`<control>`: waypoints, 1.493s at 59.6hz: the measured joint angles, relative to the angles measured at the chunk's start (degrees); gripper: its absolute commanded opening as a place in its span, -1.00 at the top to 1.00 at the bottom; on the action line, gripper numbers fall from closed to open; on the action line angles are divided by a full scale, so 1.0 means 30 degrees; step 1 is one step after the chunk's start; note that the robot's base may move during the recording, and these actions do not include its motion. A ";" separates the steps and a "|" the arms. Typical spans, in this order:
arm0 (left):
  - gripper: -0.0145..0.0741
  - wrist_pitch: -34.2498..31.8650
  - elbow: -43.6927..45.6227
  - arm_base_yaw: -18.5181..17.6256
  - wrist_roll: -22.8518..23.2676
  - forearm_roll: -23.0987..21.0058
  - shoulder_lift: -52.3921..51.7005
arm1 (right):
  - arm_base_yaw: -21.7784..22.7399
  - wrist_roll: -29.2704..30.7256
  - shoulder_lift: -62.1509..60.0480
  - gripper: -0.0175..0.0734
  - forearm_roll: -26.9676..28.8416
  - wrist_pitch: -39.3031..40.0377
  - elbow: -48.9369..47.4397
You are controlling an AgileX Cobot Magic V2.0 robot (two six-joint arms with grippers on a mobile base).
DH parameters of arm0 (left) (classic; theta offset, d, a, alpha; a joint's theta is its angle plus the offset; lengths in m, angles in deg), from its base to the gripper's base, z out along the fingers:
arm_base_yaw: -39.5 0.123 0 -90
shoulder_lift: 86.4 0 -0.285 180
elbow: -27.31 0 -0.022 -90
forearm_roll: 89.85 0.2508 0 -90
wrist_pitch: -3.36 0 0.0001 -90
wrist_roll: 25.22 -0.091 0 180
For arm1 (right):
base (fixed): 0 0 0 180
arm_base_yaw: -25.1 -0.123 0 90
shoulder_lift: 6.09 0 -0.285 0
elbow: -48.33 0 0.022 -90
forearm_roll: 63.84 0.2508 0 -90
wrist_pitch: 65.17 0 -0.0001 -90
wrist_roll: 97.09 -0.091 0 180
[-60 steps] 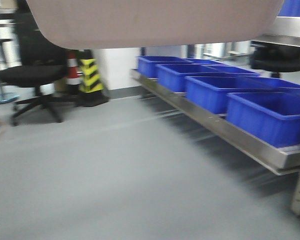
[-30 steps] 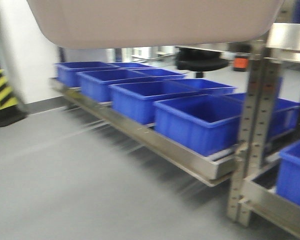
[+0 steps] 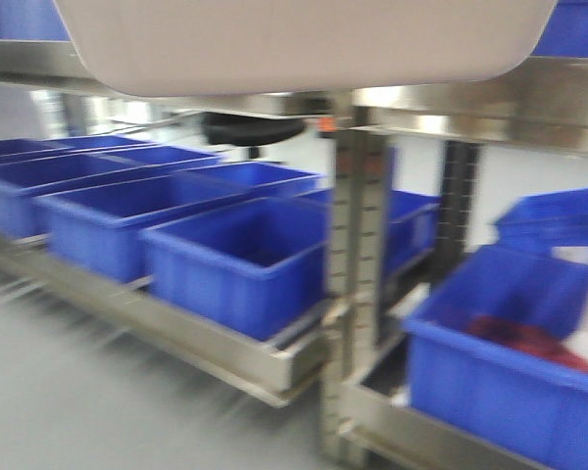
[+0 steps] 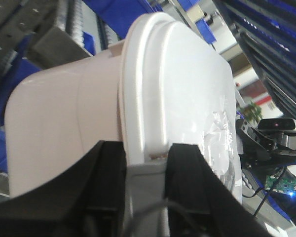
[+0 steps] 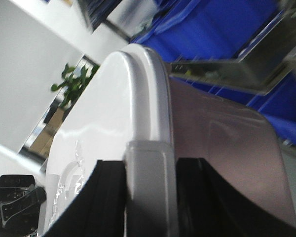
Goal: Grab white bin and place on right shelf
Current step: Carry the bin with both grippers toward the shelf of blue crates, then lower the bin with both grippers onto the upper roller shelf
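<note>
The white bin (image 3: 304,44) hangs in the air between both arms, and its pinkish underside fills the top of the front view. My left gripper (image 4: 147,153) is shut on the grey handle (image 4: 145,197) at the lid's rim, one black finger (image 4: 111,168) on the tub side. My right gripper (image 5: 150,165) is shut on the other grey handle (image 5: 149,187), under the glossy white lid (image 5: 103,113). The right shelf (image 3: 470,108) shows just behind and below the bin as a shiny steel rail on a perforated upright (image 3: 358,245).
A low steel shelf (image 3: 206,348) carries a row of blue bins (image 3: 240,259) running off to the left. Another blue bin (image 3: 510,372) with something red inside sits at the lower right. More blue bins stand on the upper level. Grey floor lies at the lower left.
The front view has swung to the right: the chair and striped post have left the frame, and the rack upright has slid from the right edge to the centre. The bin stays held.
</note>
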 measured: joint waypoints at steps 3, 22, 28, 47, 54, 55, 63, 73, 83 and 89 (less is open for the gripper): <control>0.96 0.0000 0.0000 0.0000 0.0000 0.0000 0.0000 | 0.0000 0.0000 0.0000 0.49 0.0000 0.0000 0.0000; 0.96 0.0000 0.0000 0.0000 0.0000 0.0000 0.0000 | 0.0000 0.0000 0.0000 0.49 0.0000 0.0000 0.0000; 0.96 0.0006 0.0000 0.0000 0.0000 0.0000 0.0000 | 0.0000 0.0000 0.0000 0.49 0.0000 0.0000 0.0000; 0.96 0.0006 0.0000 -0.0072 0.0000 0.0000 0.0000 | 0.0000 0.0000 0.0000 0.49 0.0077 0.0045 0.0000; 0.96 0.0006 0.0000 -0.0072 0.0000 0.0000 0.0000 | 0.0000 0.0000 0.0000 0.49 0.0073 0.0045 0.0000; 0.96 0.0006 0.0000 -0.0072 0.0000 0.0000 0.0000 | 0.0000 0.0000 0.0000 0.49 0.0073 0.0045 0.0000; 0.96 0.0006 0.0000 -0.0072 0.0000 0.0000 0.0000 | 0.0000 0.0000 0.0000 0.49 0.0120 0.0045 0.0000; 0.96 0.0006 0.0000 -0.0072 0.0000 0.0000 0.0000 | 0.0000 0.0000 0.0000 0.49 0.0120 0.0045 0.0000; 0.96 0.0006 0.0000 -0.0072 0.0000 0.0000 0.0000 | 0.0000 0.0000 0.0000 0.49 0.0120 0.0059 0.0000; 0.96 0.0006 0.0000 -0.0072 0.0000 0.0000 0.0000 | 0.0000 0.0000 0.0000 0.49 0.0120 0.0059 0.0000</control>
